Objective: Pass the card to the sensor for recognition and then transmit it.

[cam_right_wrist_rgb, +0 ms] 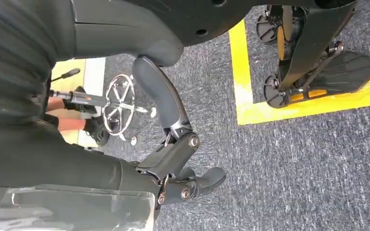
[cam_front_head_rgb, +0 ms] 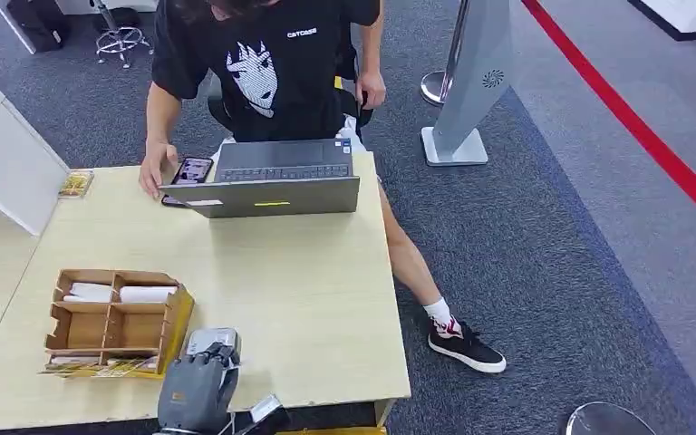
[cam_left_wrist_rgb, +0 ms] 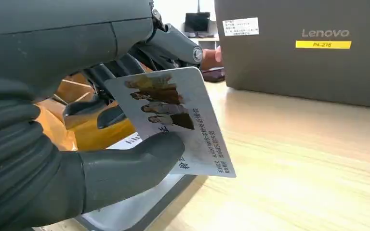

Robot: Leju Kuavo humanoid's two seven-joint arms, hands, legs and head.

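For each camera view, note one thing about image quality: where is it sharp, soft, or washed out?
Head view: even indoor light, desk and laptop crisp. Left wrist view: card print readable, the left hand up close soft, background behind the monitor washed out. Right wrist view: carpet sharp, right hand dark against it.

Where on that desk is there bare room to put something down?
The widest bare patch of the table lies between the laptop and the near edge, right of the cardboard organizer. The near-left corner is crowded: the organizer, and the left hand holding the card.
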